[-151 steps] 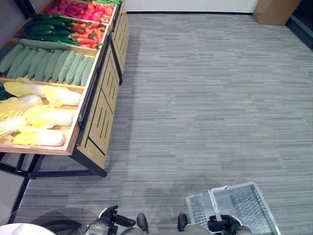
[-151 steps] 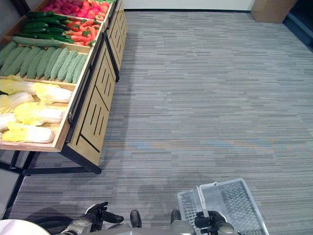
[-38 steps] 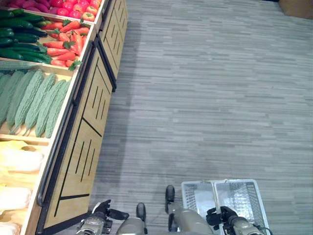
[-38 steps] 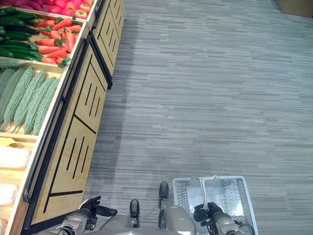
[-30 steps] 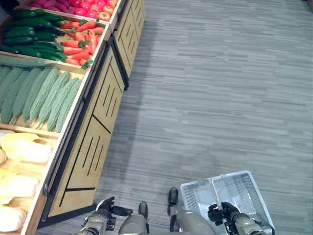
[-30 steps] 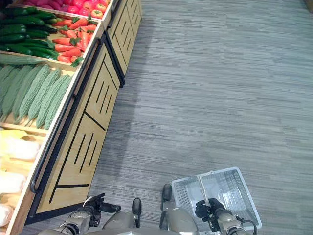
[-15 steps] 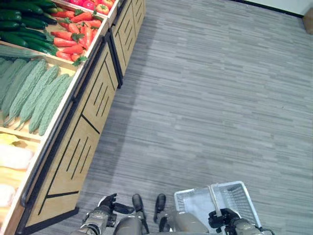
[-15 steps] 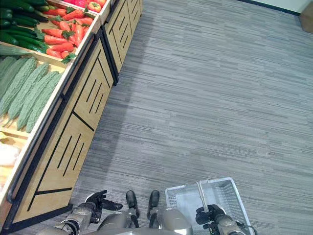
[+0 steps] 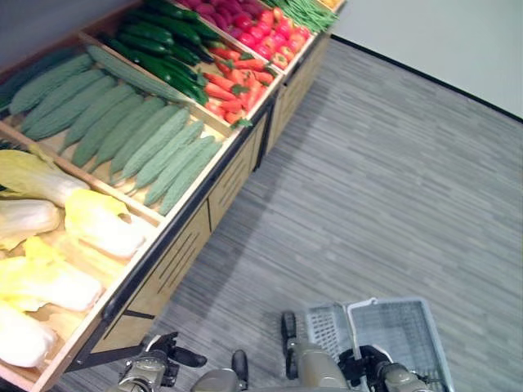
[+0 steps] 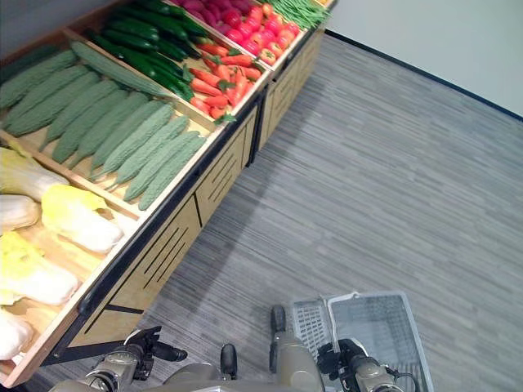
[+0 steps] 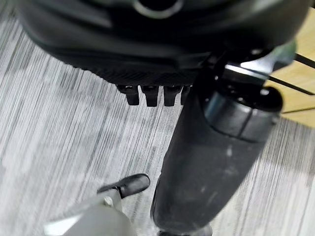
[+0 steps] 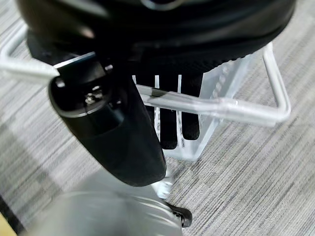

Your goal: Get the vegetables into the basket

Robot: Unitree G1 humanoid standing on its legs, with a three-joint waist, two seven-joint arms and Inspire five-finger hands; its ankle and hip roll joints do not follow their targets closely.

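Observation:
A wooden produce stand (image 9: pixel 204 214) on my left holds the vegetables in bins: pale yellow cabbages (image 9: pixel 98 224), bumpy green gourds (image 9: pixel 139 139), dark cucumbers (image 9: pixel 159 45), carrots (image 9: pixel 233 86) and red tomatoes (image 9: pixel 257 28). A pale grey-blue plastic basket (image 9: pixel 400 327) hangs low on my right, with nothing visible inside it. My right hand (image 9: pixel 372 366) is shut on the basket handle (image 12: pixel 221 105), its fingers (image 12: pixel 167 128) hooked over the bar. My left hand (image 9: pixel 157 366) hangs low beside the stand's front, relaxed and holding nothing, thumb (image 11: pixel 216 162) sticking out.
Grey striped carpet (image 9: pixel 392 196) stretches to the right of the stand up to a pale wall (image 9: pixel 458 41) with a dark skirting. The stand's front has slatted wooden panels (image 10: pixel 212 184) and a black rail along its edge.
The whole picture has swung toward the stand, so the camera has moved; more bins show now. The right hand still holds the basket and the left hand stays low.

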